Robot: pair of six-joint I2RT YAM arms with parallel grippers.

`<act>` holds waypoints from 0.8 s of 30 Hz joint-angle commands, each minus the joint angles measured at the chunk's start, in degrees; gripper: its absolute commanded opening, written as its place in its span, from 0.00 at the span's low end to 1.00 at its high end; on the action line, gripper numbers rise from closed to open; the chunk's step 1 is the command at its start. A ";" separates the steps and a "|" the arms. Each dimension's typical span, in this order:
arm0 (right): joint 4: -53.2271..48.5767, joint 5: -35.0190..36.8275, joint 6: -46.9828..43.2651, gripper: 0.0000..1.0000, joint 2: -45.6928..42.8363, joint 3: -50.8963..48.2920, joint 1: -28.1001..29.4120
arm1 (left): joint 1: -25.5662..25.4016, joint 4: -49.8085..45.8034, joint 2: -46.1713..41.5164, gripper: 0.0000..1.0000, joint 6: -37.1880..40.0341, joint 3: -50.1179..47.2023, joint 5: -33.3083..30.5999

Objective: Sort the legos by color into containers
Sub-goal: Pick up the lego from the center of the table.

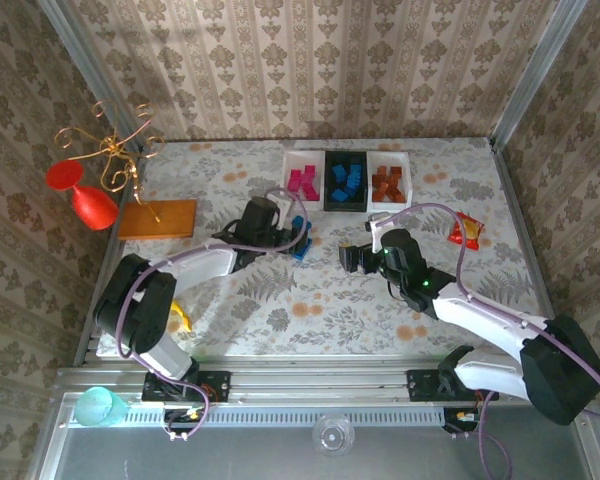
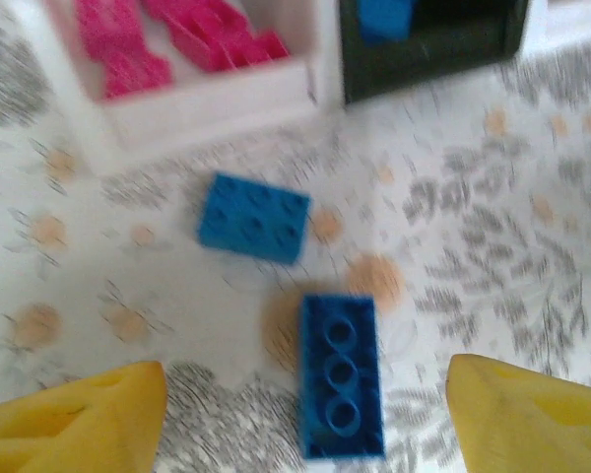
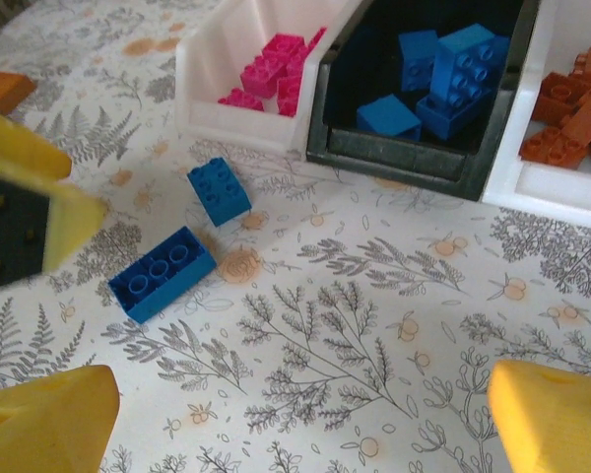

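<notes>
Seen from above, the black tray (image 1: 346,208) stands at the far side of the desk (image 1: 280,300). A white tray with pink bricks (image 1: 302,156) is on its left and a white tray with orange-brown bricks (image 1: 388,157) on its right. Sorted blue bricks (image 1: 346,180) lie inside the black tray. The left pincer (image 1: 296,238) is in front of the black tray, a little to its left, over two loose blue bricks (image 1: 300,249). The right pincer (image 1: 356,257) hangs in front of the black tray, further from it.

In the left wrist camera, the left pincer (image 2: 305,374) is open, its yellow fingers (image 2: 79,424) wide apart. The darker blue brick (image 2: 340,389) lies underside up on the desk between them, touching neither. The lighter blue brick (image 2: 254,217), studs up, lies nearer to the black tray (image 2: 433,54), off its left corner.

In the right wrist camera, the right pincer (image 3: 295,424) is open too and holds nothing. The lighter blue brick (image 3: 219,189) and the darker blue brick (image 3: 163,273) lie on the desk left of the black tray (image 3: 394,158) and outside it. The left pincer (image 3: 30,197) is beside them.
</notes>
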 commanded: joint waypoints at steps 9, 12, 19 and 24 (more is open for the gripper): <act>-1.88 2.19 -0.77 0.98 -1.76 0.65 0.43 | -4.40 -2.88 11.91 0.71 5.62 6.48 -5.62; -1.89 2.43 -0.84 0.98 -2.60 0.38 0.43 | -4.59 -4.00 14.66 0.60 5.94 8.39 -6.20; -2.10 2.87 -0.66 0.98 -2.55 0.38 0.43 | -5.46 -3.16 14.20 0.34 5.13 8.22 -6.12; -2.03 3.79 -0.36 0.98 -2.86 0.14 0.43 | -5.56 0.13 8.48 0.24 4.62 7.02 -6.17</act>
